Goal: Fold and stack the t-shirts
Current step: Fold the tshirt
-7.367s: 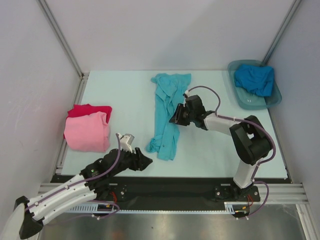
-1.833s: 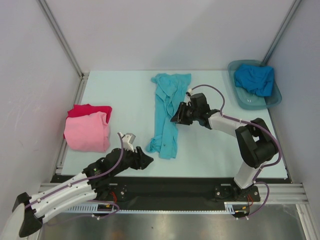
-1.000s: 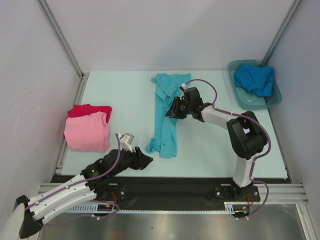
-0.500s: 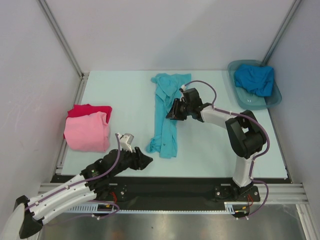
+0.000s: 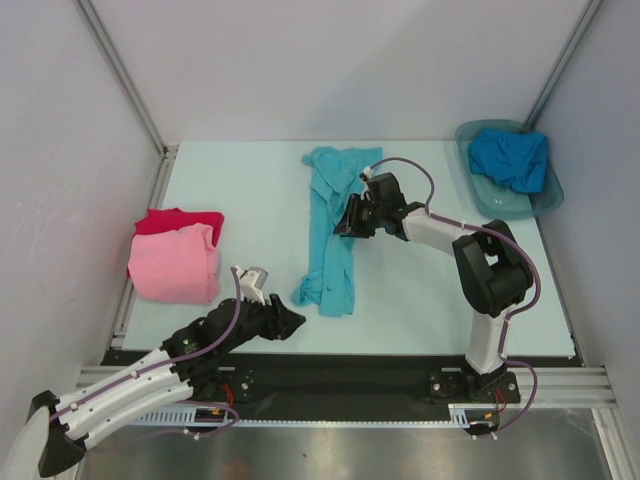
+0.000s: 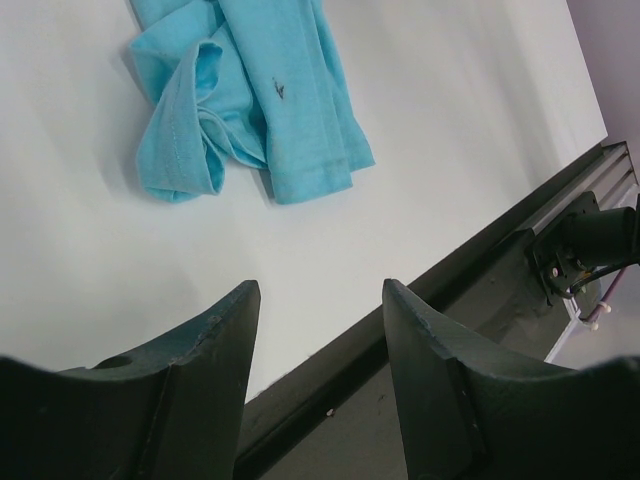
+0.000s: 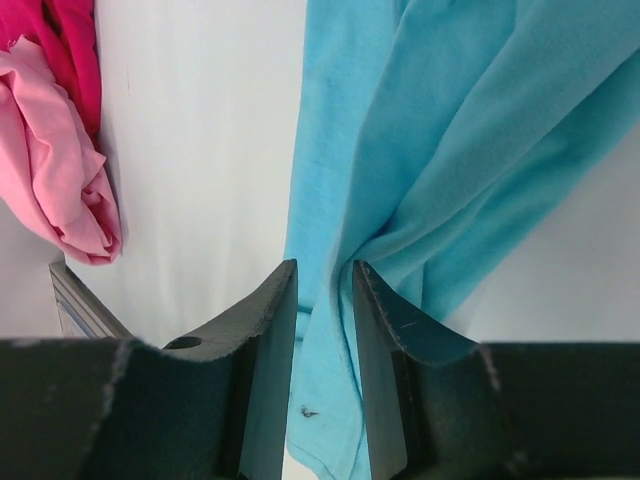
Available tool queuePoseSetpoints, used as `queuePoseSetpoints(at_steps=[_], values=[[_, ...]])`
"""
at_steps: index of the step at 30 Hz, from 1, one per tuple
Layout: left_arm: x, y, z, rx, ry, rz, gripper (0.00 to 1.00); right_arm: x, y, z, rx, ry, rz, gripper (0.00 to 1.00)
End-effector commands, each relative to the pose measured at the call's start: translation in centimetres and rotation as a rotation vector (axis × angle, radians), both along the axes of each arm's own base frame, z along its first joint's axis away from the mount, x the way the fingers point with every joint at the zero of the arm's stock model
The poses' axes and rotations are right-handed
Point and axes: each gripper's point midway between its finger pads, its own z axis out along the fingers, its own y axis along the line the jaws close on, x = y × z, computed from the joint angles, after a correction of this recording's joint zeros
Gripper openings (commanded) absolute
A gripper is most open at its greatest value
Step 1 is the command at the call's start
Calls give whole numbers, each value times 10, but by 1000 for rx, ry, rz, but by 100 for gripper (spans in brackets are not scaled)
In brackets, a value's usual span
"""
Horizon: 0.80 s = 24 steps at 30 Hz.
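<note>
Left end effector (image 6: pixel 320 286) gapes, right end effector (image 7: pixel 325 266) narrow.

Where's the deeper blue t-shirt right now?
In the top view, the deeper blue t-shirt lies bunched inside the grey tub at the table's far right corner, well to the right of the turquoise t-shirt.

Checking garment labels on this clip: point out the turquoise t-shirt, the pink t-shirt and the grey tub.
turquoise t-shirt (image 5: pixel 326 255), top view, middle of its long body.
pink t-shirt (image 5: pixel 178 265), top view, centre of the folded front.
grey tub (image 5: pixel 505 205), top view, bare near wall.
</note>
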Motion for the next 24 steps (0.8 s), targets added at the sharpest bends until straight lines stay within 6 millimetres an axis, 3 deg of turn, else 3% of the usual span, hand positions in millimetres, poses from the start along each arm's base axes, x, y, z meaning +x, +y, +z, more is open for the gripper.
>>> queuePoseSetpoints(at_steps=[1,14,24], values=[[1,-4,6,-18,-6,-4,59,12,0,27,14,-66,-1,34],[2,-4,11,-14,-17,-5,58,22,3,32,18,-75,-2,33],[1,-2,11,-14,-20,-1,58,21,3,20,1,-54,-2,33]])
